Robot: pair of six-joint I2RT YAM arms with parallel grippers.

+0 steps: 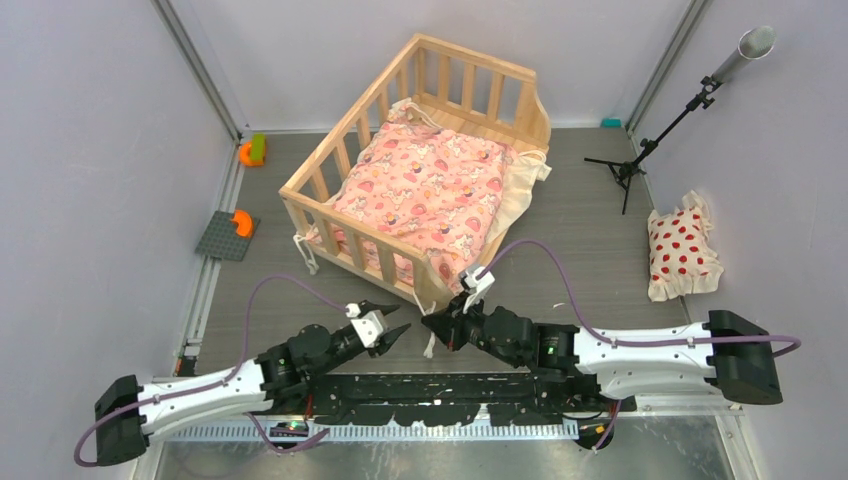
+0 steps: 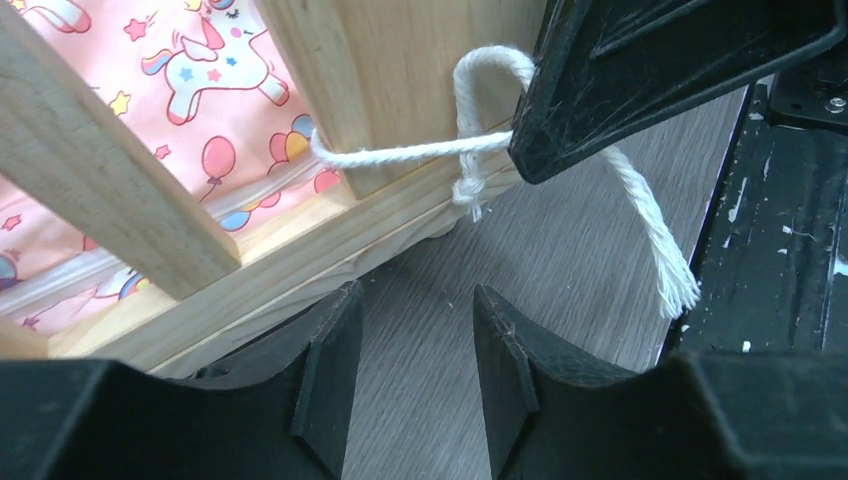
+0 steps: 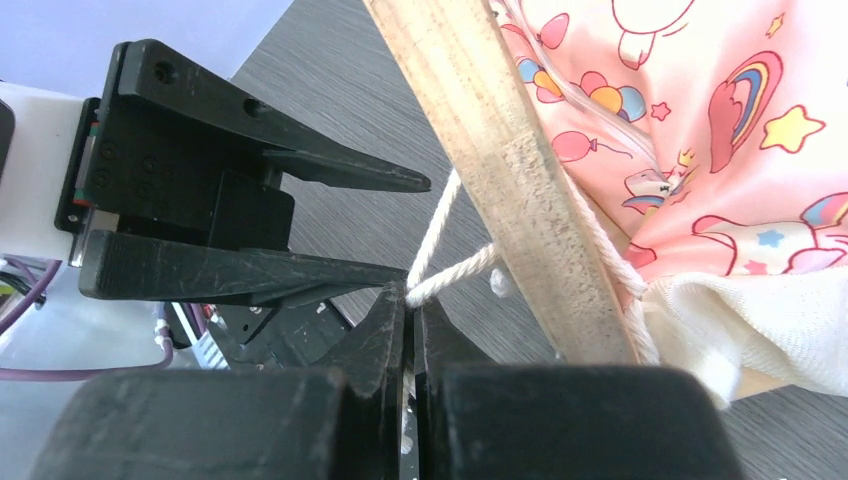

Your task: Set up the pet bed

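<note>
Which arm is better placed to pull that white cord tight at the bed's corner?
Right, probably. The right gripper is shut on the white cord by a corner post of the pet bed; the left gripper hangs open and empty, just short.

grey table — pet bed stands mid-surface; red-dotted pillow and tripod to its right, grey plate and orange-green toy left.

Top view high, looking down on the whole table, wrist views low, very close, facing each other across the bed corner's cord, lower centre of top view
</note>
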